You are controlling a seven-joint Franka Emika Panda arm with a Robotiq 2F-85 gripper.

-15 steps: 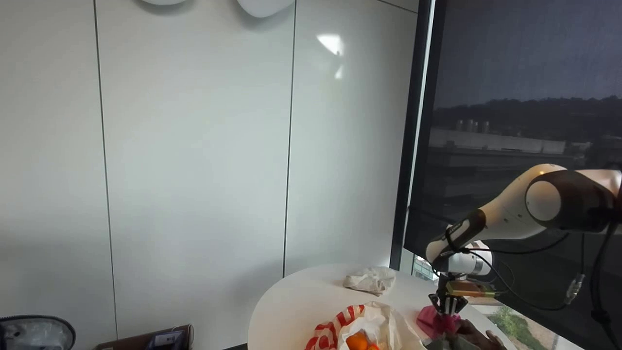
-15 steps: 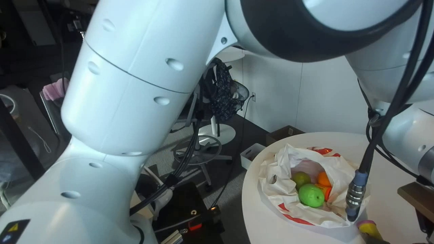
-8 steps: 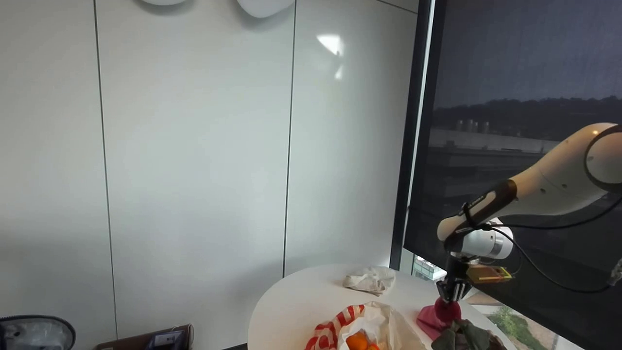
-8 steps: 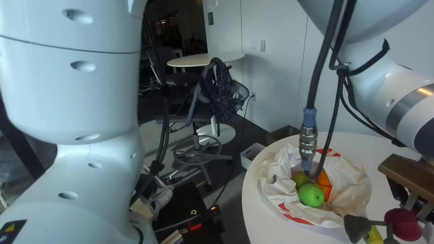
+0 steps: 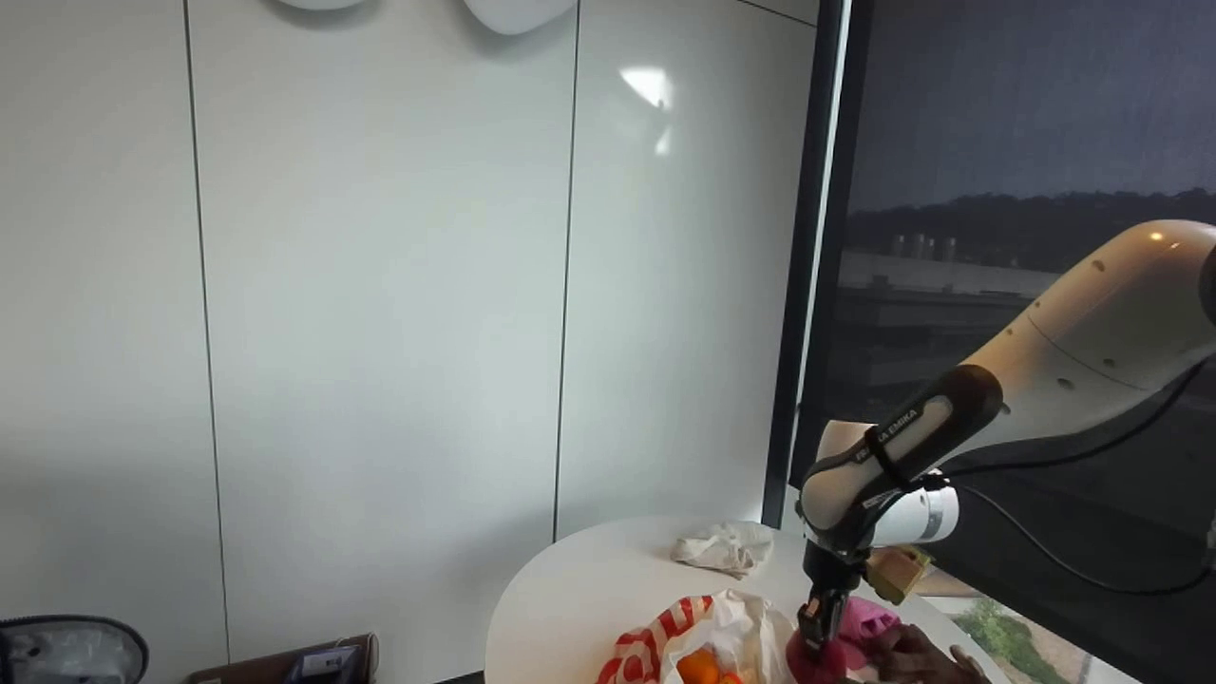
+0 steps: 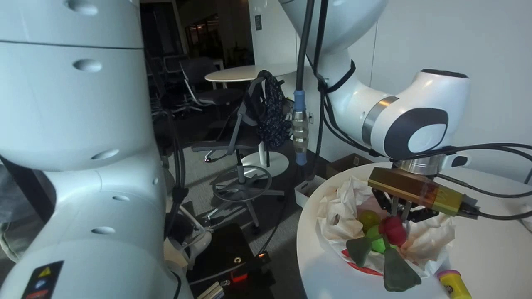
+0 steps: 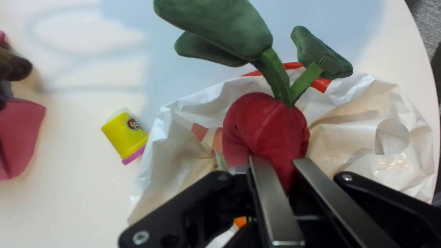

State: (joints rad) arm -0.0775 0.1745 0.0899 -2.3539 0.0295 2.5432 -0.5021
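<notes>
Red round fabric plush (image 7: 267, 127) with green leaves (image 7: 220, 29): since the earlier frame, has moved from beside the open, crumpled white plastic bag with red markings (image 7: 358, 120) to apparently over it; whether they touch cannot be told.
Black metal claw (image 7: 279, 164): clamped on the plush's body.
Hold above bag: seemingly the step in hand; any onward move calls for steady pressure and leaf clearance past the rim.
Leaf texture: padded, matte, splayed towards 11 and 1 o'clock in the wrist view.
Bright-green apple-shaped fruit (image 6: 377, 246): smooth, inside the bag.
Yellow plastic tub with pink lid (image 7: 125, 134): cylindrical, on the white surface (image 7: 86, 193), at the plush's 9 o'clock.
</notes>
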